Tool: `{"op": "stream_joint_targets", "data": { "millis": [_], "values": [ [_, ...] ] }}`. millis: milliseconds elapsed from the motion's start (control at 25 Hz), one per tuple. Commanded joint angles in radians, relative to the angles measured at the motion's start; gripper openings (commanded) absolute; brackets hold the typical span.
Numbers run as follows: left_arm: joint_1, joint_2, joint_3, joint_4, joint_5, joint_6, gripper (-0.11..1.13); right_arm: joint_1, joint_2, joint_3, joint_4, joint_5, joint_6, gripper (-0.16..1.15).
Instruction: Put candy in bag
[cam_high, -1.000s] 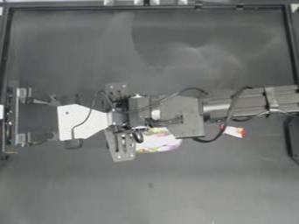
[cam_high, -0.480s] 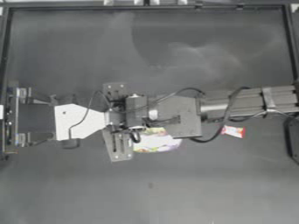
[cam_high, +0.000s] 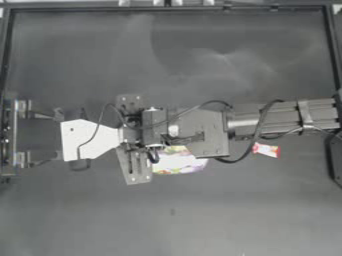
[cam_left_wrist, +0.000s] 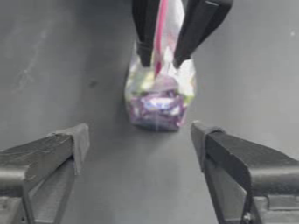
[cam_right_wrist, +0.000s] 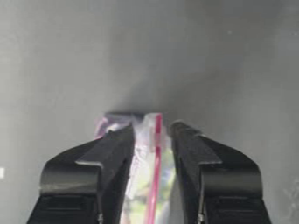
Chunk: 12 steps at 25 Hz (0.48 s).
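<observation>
The bag (cam_high: 179, 161), clear with a pink-red seal strip and colourful contents, sits near the table's middle, just below the two wrists. My right gripper (cam_right_wrist: 151, 135) is partly open, its fingers either side of the bag's seal strip and not gripping it. In the left wrist view the bag (cam_left_wrist: 159, 96) rests on the table, with its seal strip between the right gripper's fingers (cam_left_wrist: 196, 30). My left gripper (cam_left_wrist: 140, 144) is open, close in front of the bag and not touching it. The candy (cam_high: 266, 150), small and red-orange with a white middle, lies on the table to the right, just below the right arm.
The right arm (cam_high: 280, 117) stretches in from the right edge across the middle. The left arm (cam_high: 87, 140) reaches in from the left. A dark frame rail (cam_high: 167, 7) borders the table at the top.
</observation>
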Motion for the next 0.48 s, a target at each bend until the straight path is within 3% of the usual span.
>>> {"op": "stream_joint_targets", "data": {
  "millis": [40, 240, 480],
  "values": [
    [0.000, 0.005, -0.012, -0.002, -0.005, -0.002, 1.00, 0.002, -0.026, -0.031, 0.000, 0.003, -0.002, 0.70],
    [0.000, 0.008, -0.014, -0.002, -0.005, -0.002, 1.00, 0.003, -0.021, -0.031, -0.003, 0.009, -0.003, 0.67],
    [0.000, 0.009, -0.014, -0.003, -0.005, -0.003, 1.00, 0.005, -0.021, -0.031, -0.011, 0.015, -0.005, 0.47]
  ]
}}
